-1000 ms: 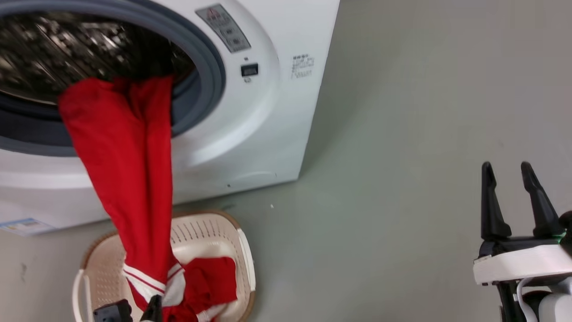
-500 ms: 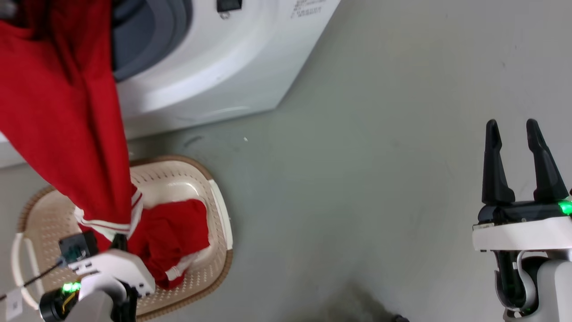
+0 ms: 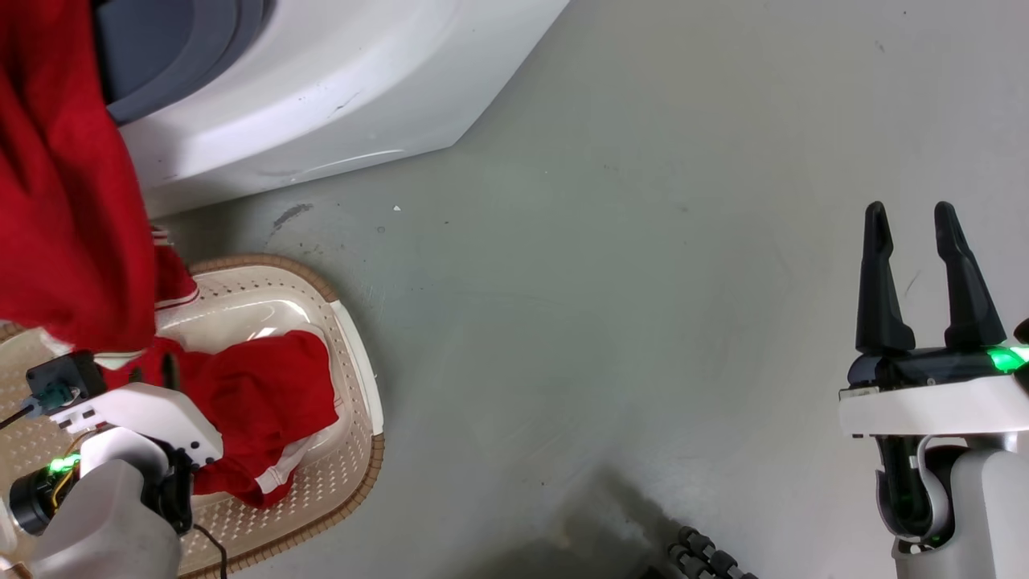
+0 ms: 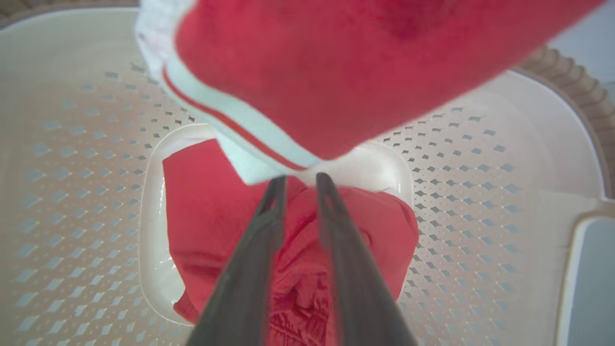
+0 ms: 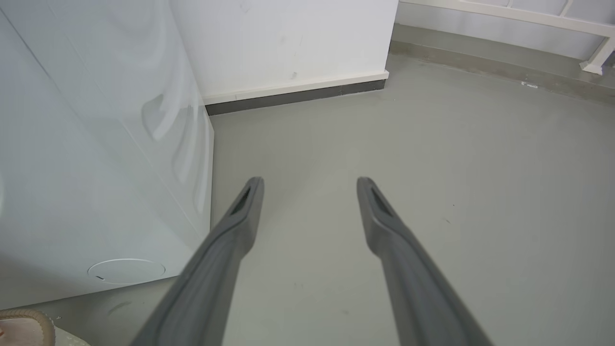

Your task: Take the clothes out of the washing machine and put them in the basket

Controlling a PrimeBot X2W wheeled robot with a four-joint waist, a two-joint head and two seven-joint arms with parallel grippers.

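The white washing machine (image 3: pixel 321 96) fills the top left of the head view, and its side panel (image 5: pixel 96 168) shows in the right wrist view. A long red garment (image 3: pixel 64 201) hangs from its opening down into the cream basket (image 3: pixel 354 378), its white-striped hem (image 4: pixel 230 125) just above my fingertips. More red cloth (image 3: pixel 257 402) lies heaped on the basket floor (image 4: pixel 480 192). My left gripper (image 3: pixel 153 371) (image 4: pixel 301 179) is inside the basket, fingers about half open with bunched red cloth beyond them. My right gripper (image 3: pixel 910 211) (image 5: pixel 310 180) stands open over bare floor at the right.
Grey floor (image 3: pixel 603 281) stretches between the basket and my right arm. A dark ribbed cable (image 3: pixel 707 559) lies at the bottom edge. A white wall with a dark baseboard (image 5: pixel 293 93) stands behind the machine, and a white frame (image 5: pixel 528 14) at the far right.
The head camera has tilted down, so the machine slid up and partly out of frame. My left gripper sits further into the basket with the red cloth. My right gripper has moved lower, still open.
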